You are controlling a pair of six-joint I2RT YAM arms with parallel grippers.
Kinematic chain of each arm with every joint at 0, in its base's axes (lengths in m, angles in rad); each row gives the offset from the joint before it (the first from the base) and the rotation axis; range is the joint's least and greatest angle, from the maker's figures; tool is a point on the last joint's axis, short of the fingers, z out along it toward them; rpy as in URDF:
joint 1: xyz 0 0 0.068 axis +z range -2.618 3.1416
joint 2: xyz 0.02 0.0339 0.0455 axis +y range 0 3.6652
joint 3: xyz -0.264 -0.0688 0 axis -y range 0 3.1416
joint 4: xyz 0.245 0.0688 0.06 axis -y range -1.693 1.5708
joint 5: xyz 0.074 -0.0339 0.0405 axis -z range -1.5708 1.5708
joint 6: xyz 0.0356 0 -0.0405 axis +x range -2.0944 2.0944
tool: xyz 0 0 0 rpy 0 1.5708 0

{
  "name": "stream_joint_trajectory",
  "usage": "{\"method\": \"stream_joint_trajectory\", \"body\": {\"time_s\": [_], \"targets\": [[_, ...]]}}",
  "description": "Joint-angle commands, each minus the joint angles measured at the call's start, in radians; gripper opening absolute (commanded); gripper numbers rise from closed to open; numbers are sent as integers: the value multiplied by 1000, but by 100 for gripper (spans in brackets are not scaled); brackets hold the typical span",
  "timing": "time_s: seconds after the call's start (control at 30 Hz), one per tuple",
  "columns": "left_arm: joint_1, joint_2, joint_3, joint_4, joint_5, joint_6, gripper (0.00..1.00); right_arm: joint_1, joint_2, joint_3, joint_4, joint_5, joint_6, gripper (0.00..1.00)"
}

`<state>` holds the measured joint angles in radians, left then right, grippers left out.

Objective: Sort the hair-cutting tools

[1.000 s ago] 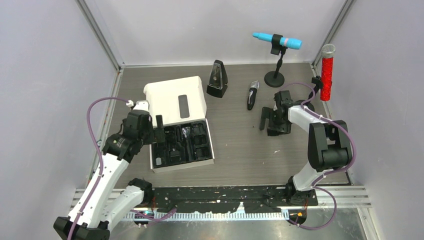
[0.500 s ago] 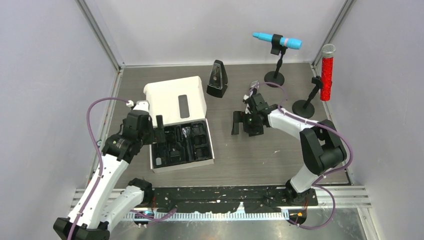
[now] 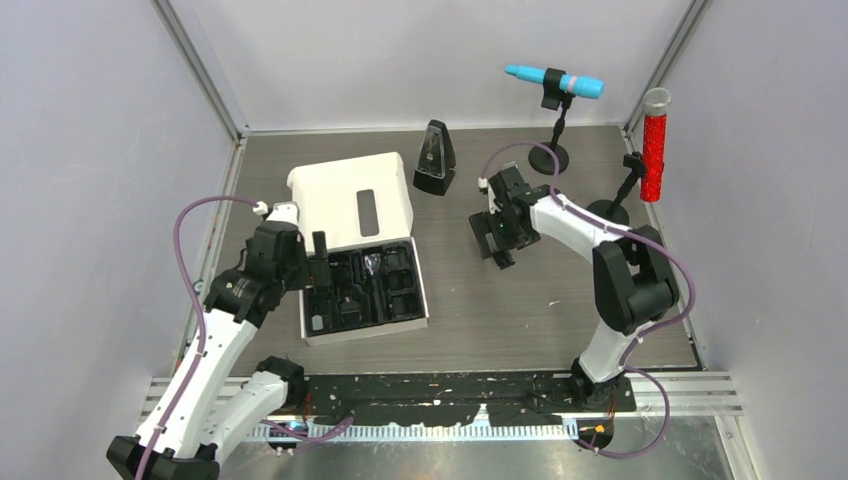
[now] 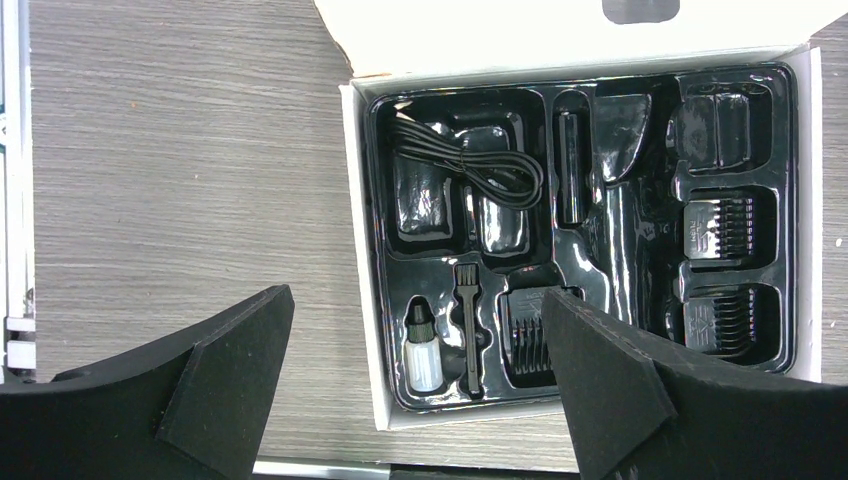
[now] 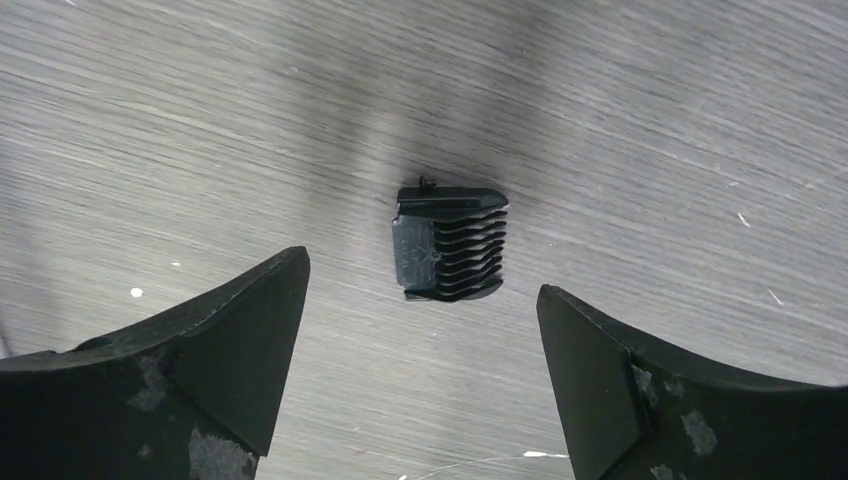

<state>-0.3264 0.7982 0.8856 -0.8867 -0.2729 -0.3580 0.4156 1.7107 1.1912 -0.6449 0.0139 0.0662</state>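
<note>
A white box (image 3: 312, 330) holds a black tray. In the left wrist view the tray holds a coiled black cable (image 4: 470, 165), a short black cylinder (image 4: 570, 170), a tiny bottle (image 4: 423, 352), a small brush (image 4: 467, 330) and several comb guards (image 4: 717, 230). Its long middle slot (image 4: 620, 240) is empty. My left gripper (image 4: 415, 305) hangs open and empty above the box's left side. My right gripper (image 5: 422, 275) is open above a loose black comb guard (image 5: 448, 245) lying on the table. The clipper is hidden under my right arm (image 3: 510, 200).
The box's white lid (image 3: 350, 205) lies open behind the tray. A black metronome (image 3: 435, 160) stands to the right of it. A blue microphone (image 3: 555, 82) on a round base (image 3: 548, 158) and a red microphone (image 3: 655, 130) on its base (image 3: 605, 212) stand at the back right.
My right arm has swung left and back from the right side of the table to its middle, and now covers the spot where the clipper lay. My left arm has not moved.
</note>
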Motion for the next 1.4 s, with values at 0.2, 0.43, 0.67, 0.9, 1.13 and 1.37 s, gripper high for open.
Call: {"method": "stream_joint_trajectory", "body": {"time_s": [0.2,0.43,0.67,0.9,1.13,1.37], "targets": [[-2,-3,-4,35,10,16,100,-45,124,59,-62,-75,-141,81],[-2,7,-4,35,17,16,100,-42,138,63,-48,-75,-97,64],[-2,12,-4,35,24,16,100,-14,135,65,-50,-17,-89,58],[-3,19,-4,35,26,18,100,10,158,88,-55,28,-89,54],[-2,23,-4,34,27,19,100,23,166,102,-51,57,-75,59],[-2,26,-4,34,28,20,100,23,179,101,-34,57,-71,57]]}}
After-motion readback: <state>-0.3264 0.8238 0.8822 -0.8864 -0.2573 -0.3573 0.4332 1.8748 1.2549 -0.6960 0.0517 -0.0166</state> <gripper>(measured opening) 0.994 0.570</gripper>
